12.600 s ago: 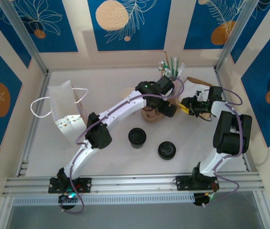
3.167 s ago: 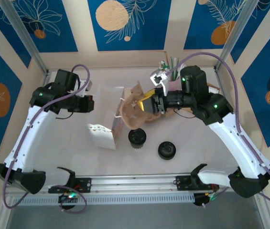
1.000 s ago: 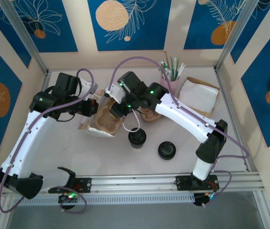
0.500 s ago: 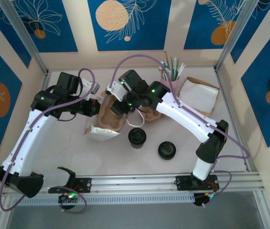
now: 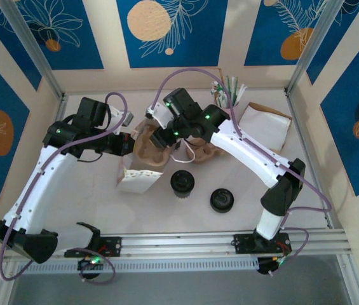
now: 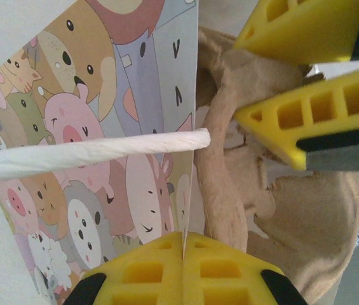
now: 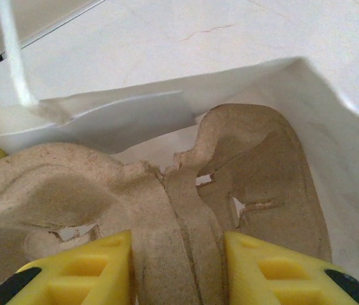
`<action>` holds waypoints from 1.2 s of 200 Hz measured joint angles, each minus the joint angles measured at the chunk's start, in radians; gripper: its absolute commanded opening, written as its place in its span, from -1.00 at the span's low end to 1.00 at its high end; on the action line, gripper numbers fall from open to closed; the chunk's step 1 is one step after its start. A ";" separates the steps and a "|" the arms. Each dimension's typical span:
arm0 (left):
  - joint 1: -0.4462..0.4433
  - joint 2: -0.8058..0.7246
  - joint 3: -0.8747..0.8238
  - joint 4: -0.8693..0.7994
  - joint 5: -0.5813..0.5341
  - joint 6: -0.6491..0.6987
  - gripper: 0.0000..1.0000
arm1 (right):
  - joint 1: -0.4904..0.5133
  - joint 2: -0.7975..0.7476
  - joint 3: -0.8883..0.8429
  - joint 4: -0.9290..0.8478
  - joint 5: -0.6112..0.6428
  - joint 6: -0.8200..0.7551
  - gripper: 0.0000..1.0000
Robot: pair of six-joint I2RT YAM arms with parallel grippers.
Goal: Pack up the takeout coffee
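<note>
There, the left hand (image 6: 182, 244) pinched shut on the paper bag (image 6: 71, 108) rim, and the right hand (image 7: 176, 257) gripped the pulp cup carrier (image 7: 262, 171) inside.

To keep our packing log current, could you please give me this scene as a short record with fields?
Left gripper: jaws shut on rim of white cartoon-animal paper bag
Right gripper: jaws shut on brown moulded pulp cup carrier, partly inside bag
Black-lidded disposable takeout coffee cup: standing on white table, outside bag, ungripped
Status: coffee not yet packed
</note>
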 measured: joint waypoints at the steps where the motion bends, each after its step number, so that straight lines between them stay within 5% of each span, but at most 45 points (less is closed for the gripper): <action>1: 0.000 0.000 -0.001 0.001 0.000 -0.001 -1.00 | 0.001 0.000 0.000 0.000 0.000 0.000 -0.24; 49: 0.033 -0.063 -0.140 0.134 0.050 -0.095 -1.00 | 0.036 0.031 -0.002 -0.029 0.064 -0.032 -0.25; 93: 0.150 -0.113 -0.234 0.219 0.172 -0.174 -0.82 | 0.065 0.055 -0.001 -0.027 0.081 -0.052 -0.25; 217: 0.319 -0.164 -0.209 0.196 0.234 -0.145 0.98 | 0.080 0.222 0.256 -0.106 0.083 -0.059 -0.25; 240: 0.351 -0.205 -0.183 0.187 0.212 -0.152 1.00 | 0.078 0.246 0.314 -0.121 0.082 -0.055 -0.25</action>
